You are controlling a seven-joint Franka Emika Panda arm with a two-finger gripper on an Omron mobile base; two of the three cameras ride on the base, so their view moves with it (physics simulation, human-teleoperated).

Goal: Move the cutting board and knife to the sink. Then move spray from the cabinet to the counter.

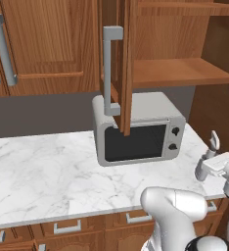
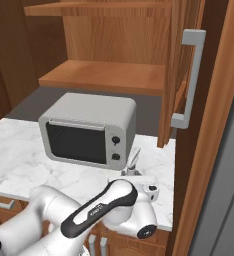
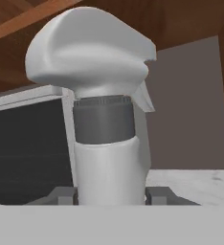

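The spray (image 3: 104, 143), a white bottle with a white trigger top, stands upright between my fingertips (image 3: 61, 196). My gripper (image 3: 109, 197) is shut on its body. From the base views, the spray (image 1: 213, 143) (image 2: 134, 161) and gripper (image 1: 207, 166) (image 2: 133, 175) hang low over the right end of the marble counter (image 1: 48, 171) (image 2: 19, 165), right of the microwave. Whether the bottle's base touches the marble is hidden. The cabinet (image 1: 180, 71) (image 2: 104, 75) above stands open, its shelves bare. Cutting board, knife and sink are out of view.
A grey microwave (image 1: 136, 132) (image 2: 89, 130) sits on the counter under the cabinet. The open cabinet door (image 1: 126, 59) (image 2: 181, 70) with its grey bar handle juts out above. A brown wall (image 2: 214, 150) borders the counter's right end. Drawers run below.
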